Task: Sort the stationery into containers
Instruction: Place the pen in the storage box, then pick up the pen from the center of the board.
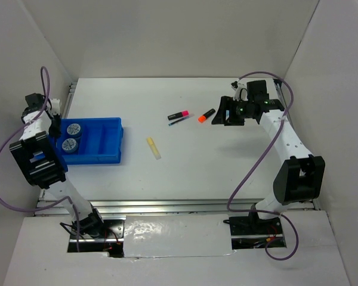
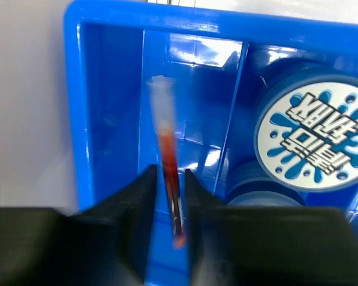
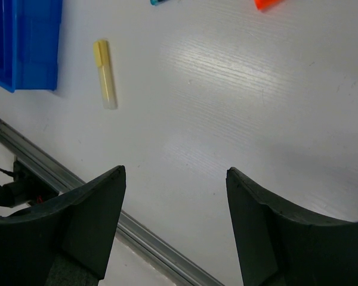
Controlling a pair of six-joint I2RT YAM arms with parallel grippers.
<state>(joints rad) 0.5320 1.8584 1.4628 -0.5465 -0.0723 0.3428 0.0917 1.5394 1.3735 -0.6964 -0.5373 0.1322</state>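
A: Our left gripper (image 2: 169,179) is opening and has let go of the thin red pen (image 2: 166,140). The 2 fingers part near one end of it, and the rest of the barrel reaches out over the outermost long compartment of the blue tray (image 2: 167,18).

B: The 2 rolls (image 2: 313,137) sit in the next compartment, past the divider. Does the pen touch the tray floor?

A: We cannot tell, because the wrist view blurs close to the fingers. We judge the pen light, stiff and smooth. Now let go, it should drop from between the pads into the tray.

B: Our right gripper (image 3: 174,174) hangs over the table (image 1: 227,173) with its jaws wide apart and nothing between them. The pale yellow marker (image 3: 105,74) lies flat on the table between the tray and the other 3 pieces.

A: Those are the pink marker (image 1: 178,114), the dark pen (image 1: 180,121) just beside it, and the orange-black marker (image 1: 206,115).

B: We expect the markers to be light, rigid and prone to rolling, so we would take each across the middle of its barrel. The dark pen looks harder, being thin, low and crowded by the pink marker.
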